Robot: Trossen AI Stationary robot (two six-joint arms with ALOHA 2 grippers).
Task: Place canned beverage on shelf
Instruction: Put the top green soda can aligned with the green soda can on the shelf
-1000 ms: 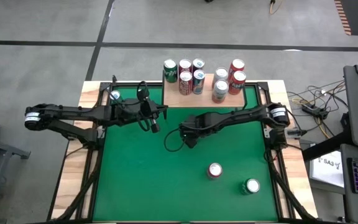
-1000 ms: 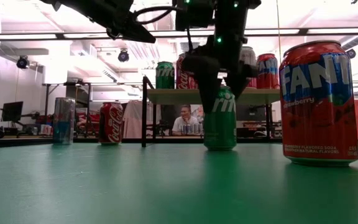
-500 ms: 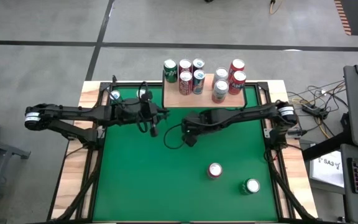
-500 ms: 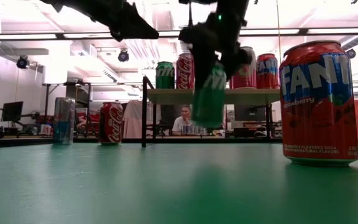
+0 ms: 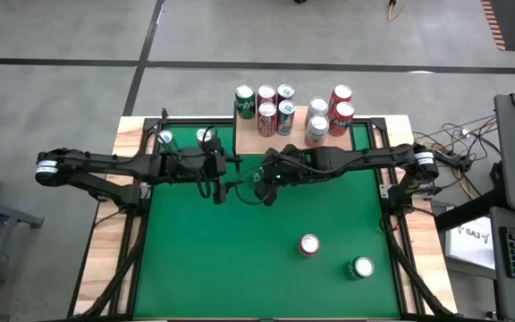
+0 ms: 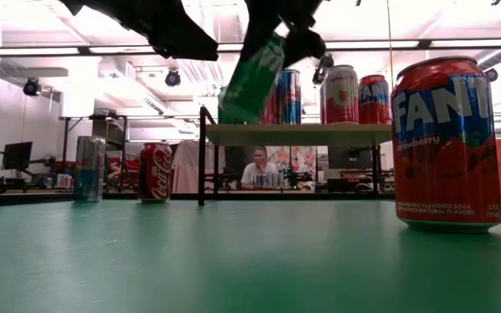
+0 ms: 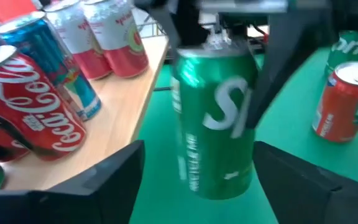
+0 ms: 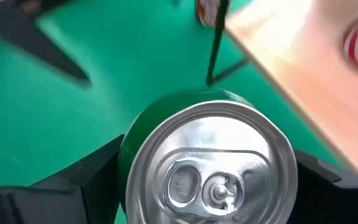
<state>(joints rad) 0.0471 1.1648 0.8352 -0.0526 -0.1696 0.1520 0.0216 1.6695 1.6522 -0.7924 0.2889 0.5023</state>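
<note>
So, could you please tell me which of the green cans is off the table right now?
The Sprite can in the right gripper: it hangs tilted in the air beside the shelf, while the other green cans stand on surfaces.

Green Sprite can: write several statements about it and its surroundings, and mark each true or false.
1. The green Sprite can hangs tilted in the air, clear of the table. True.
2. The left pincer grips it. False: the right pincer is shut on it; the left pincer is open beside it.
3. The shelf is bare. False: several cans stand on it.
4. A red Fanta can stands upright on the table. True.
</note>
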